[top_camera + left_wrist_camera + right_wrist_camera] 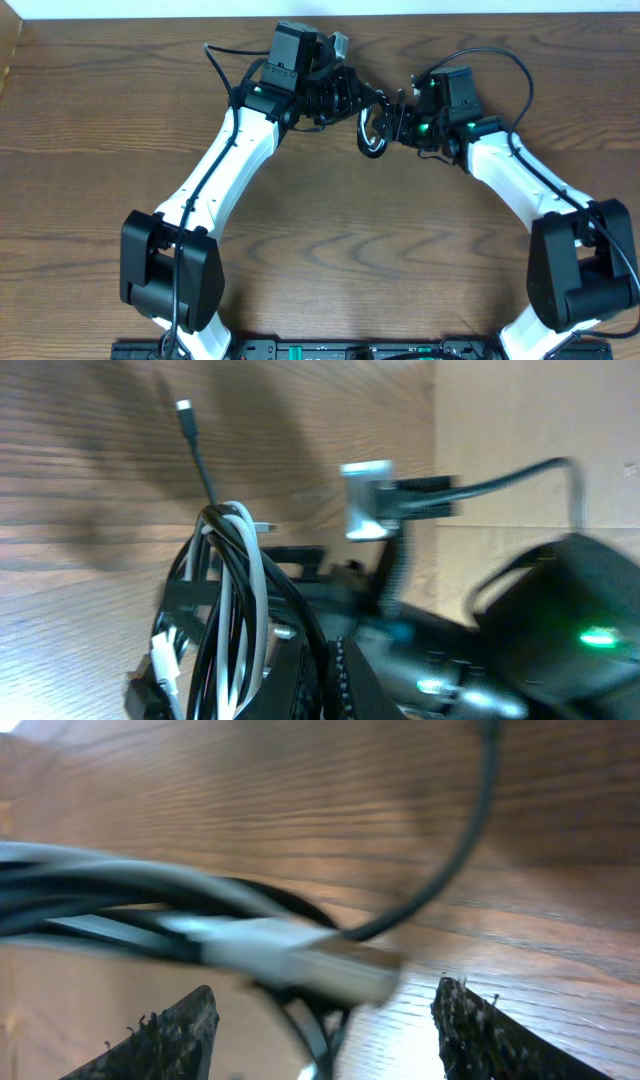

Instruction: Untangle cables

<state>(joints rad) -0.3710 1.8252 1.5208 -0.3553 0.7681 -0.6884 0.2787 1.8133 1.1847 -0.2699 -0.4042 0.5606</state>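
My left end effector (377,102) is clamped shut on the cables (232,595), a black and white bundle standing looped above the tabletop (80,480), its lower end cut off at the frame edge. My right end effector (325,990) stands open, and the bundle's strands and a silver-tipped white plug (300,952) cross the gap between its fingertips, too blurred to read any marking.

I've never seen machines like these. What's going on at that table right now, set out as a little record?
table: brown wood
cables: one black, one white, bunched in one loop between the two arms
left tool: shut on the cables
right tool: open, with a silvery plug between its fingers, not gripped
tangle: not yet undone
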